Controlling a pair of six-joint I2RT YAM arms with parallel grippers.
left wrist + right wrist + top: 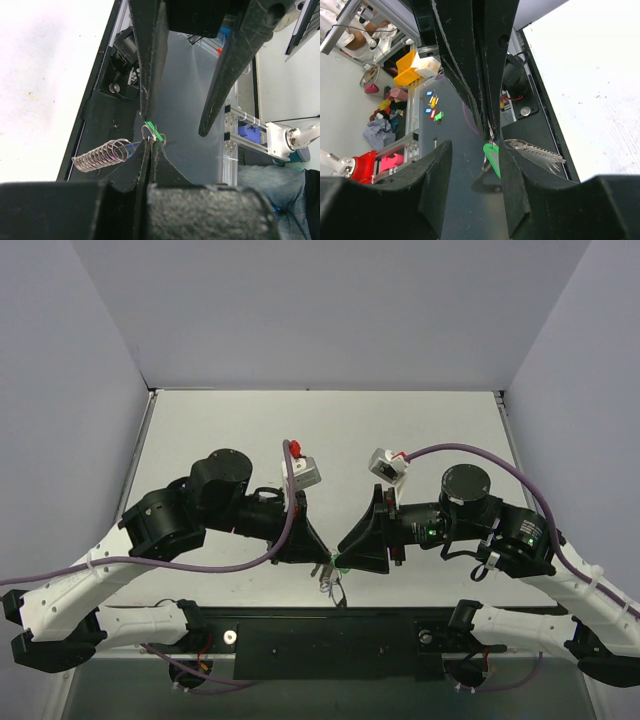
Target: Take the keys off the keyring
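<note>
My left gripper [322,558] is shut on the keyring [148,133], pinching a small silver ring and the green tag [492,158] at its tips [150,141]. A silver coil of wire loops [102,155] sticks out sideways from the pinch; it also shows in the right wrist view [535,150]. A bit of blue tag [132,146] shows next to it. Silver bits hang below the tips [331,585]; I cannot make out single keys. My right gripper [475,144] is open, its jaws straddling the left tips and the green tag, which lies beside one finger [512,165]. In the top view the right gripper [345,558] faces the left one.
Both grippers meet over the table's near edge, above the black base bar [330,640]. The white table top [330,440] lies behind them. Below the edge are an aluminium frame [245,140] and loose coloured tags on the floor [432,107].
</note>
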